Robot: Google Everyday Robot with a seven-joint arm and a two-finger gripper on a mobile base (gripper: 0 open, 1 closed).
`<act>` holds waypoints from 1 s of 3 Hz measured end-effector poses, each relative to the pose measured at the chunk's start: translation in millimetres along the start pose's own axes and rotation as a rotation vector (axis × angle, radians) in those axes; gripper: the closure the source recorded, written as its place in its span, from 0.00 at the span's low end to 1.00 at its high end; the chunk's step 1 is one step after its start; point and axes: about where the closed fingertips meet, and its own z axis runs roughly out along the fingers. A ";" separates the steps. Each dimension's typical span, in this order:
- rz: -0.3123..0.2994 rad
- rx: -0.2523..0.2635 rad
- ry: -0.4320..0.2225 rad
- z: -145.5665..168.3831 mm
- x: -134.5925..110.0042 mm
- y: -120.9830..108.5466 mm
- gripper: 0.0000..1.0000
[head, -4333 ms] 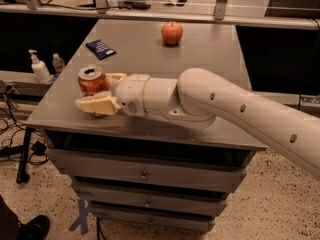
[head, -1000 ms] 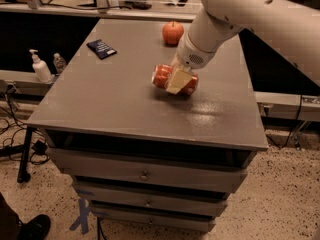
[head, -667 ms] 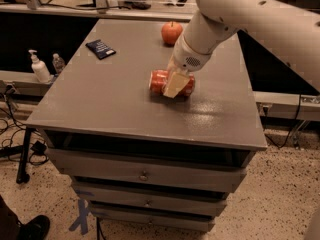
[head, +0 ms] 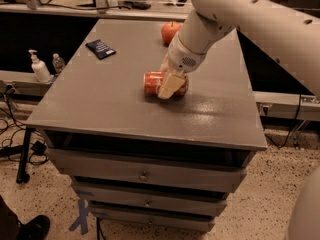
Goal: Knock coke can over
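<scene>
Well, the coke can [head: 152, 83] lies on its side mid-surface [head: 100, 104], pincer [head: 169, 80] right upon it; gripping or loose, I cannot tell. Apple [head: 170, 32] at twelve o'clock.

I see my thick off-white plastic arm [head: 250, 14] as a smooth, rounded tube, with a few small dark holes dotting its shell. The bulbous wrist [head: 187, 59] carries a patch of fine perforations, and the pale yellow wedge-shaped gripper [head: 169, 83] sits at its tip, over the middle of the grey tabletop [head: 100, 99].

Dim warm light; tabletop [head: 220, 111] glare beside gripper fingers [head: 170, 84] astride coke can [head: 151, 82].
</scene>
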 end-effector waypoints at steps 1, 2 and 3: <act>-0.027 -0.054 -0.008 1.1 -0.8 4.8 0.00; -0.026 -0.056 -0.007 1.1 -0.2 5.4 0.00; 0.014 -0.038 -0.034 -9.4 9.0 6.0 0.00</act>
